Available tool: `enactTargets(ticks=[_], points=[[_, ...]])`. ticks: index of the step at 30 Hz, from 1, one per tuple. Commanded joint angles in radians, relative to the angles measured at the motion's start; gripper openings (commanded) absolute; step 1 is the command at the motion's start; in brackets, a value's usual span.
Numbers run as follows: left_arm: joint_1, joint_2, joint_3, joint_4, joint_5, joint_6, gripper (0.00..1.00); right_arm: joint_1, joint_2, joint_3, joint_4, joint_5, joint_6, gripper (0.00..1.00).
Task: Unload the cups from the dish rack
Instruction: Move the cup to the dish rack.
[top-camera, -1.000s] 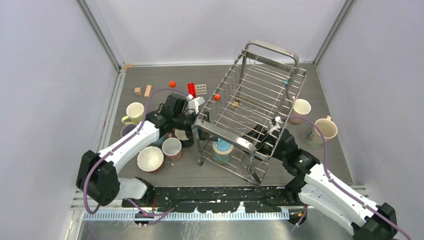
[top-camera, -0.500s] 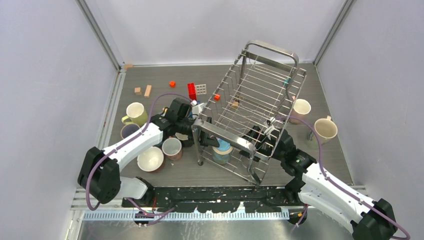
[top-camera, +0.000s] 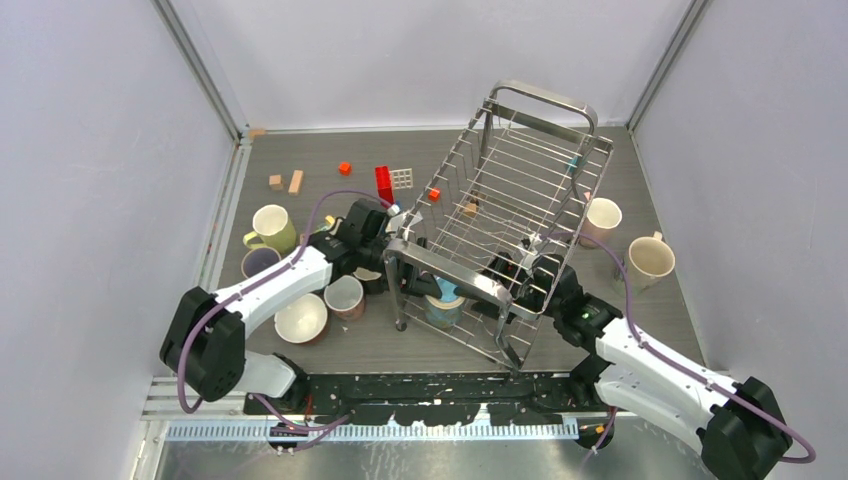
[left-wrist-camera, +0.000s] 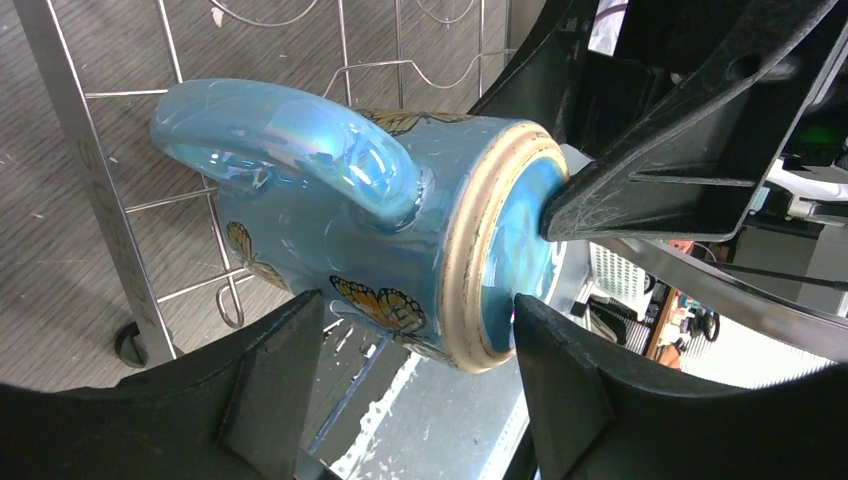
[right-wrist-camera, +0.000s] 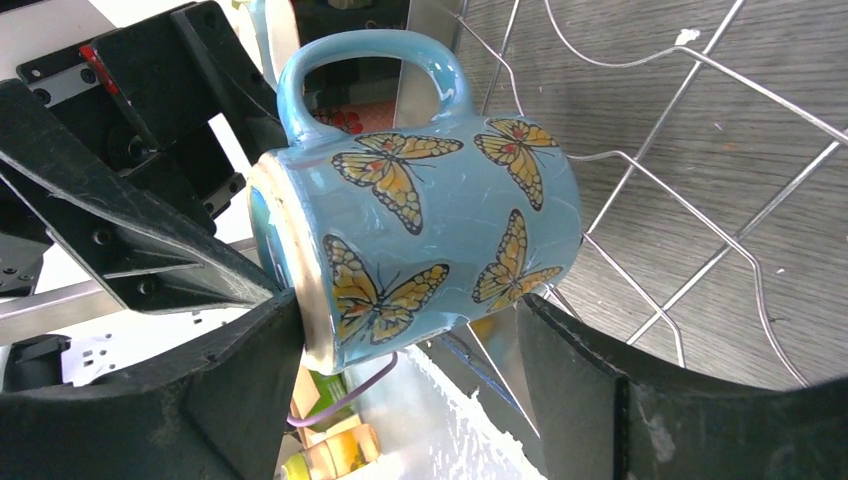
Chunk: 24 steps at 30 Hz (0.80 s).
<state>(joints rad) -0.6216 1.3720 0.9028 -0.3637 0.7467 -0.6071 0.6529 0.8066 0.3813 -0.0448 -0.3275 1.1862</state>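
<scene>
Item under inspection: one blue butterfly mug (right-wrist-camera: 450, 220), standing upside down at the near end of the dish rack (top-camera: 510, 185), with both tools at it. Your right tool (right-wrist-camera: 405, 320) spans it end to end, one finger at the rim and the other against the base, but is not yet clamped on it. Your left tool (left-wrist-camera: 415, 315) stands apart astride the same mug. Whether its fingers press or merely flank, I cannot tell.

Handling, as judged: glazed ceramic, rigid, of moderate weight, slick under hard fingers and liable to chip against steel wire. An end-to-end pinch offers little purchase on the rounded rim. A hold across the body beside the handle looks surer.

Not verifiable: the contact faces sit behind the fingers in both wrist views. From above, the rack's near rail and the left tool cover most of the mug, so you cannot confirm whether it rests on the wires or hangs free.
</scene>
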Motion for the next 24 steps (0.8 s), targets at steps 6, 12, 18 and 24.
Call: enactTargets(ticks=[6,12,18,24], points=[[-0.028,0.037,0.001,0.135,0.039,-0.065,0.62,0.007,0.023,0.045,0.085,0.004,0.016,0.73],[-0.030,0.052,0.002,0.174,0.032,-0.083,0.60,0.007,0.026,0.064,0.078,0.035,0.010,0.64],[-0.030,0.073,0.013,0.192,0.021,-0.085,0.58,0.008,0.052,0.090,0.068,0.062,-0.015,0.59],[-0.029,0.105,0.036,0.208,0.004,-0.079,0.58,0.007,0.103,0.132,0.069,0.086,-0.054,0.59]])
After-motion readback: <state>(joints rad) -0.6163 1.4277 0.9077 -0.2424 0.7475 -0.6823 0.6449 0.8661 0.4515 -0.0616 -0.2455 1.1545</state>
